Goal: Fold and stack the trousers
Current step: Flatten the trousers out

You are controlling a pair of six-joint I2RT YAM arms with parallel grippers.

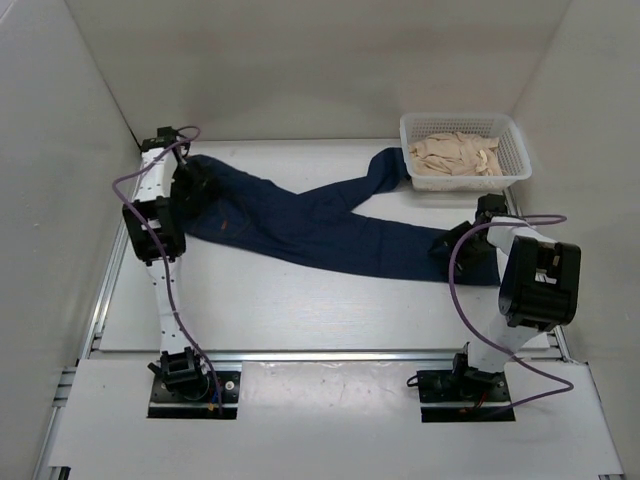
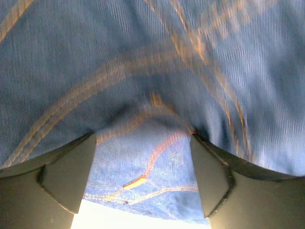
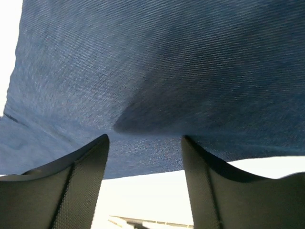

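Where trousers [image 1: 320, 235] sprawl dark navy, left wrist view shows orange stitching [image 2: 157, 152]; left hand [image 2: 142, 138], right hand [image 3: 144, 138] both splayed.

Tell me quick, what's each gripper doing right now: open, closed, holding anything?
Left gripper: open, jaws spread over the stitched part of the trousers, nothing clamped.
Right gripper: open, jaws spread over plain denim, nothing clamped.

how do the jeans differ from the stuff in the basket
The trousers are dark navy; the beige cloth is pale. The trousers lie stretched across the table, legs splayed; the beige cloth sits crumpled in the white basket. Both the left gripper and right gripper are down at the trousers; neither touches the beige cloth. Neither item is folded.
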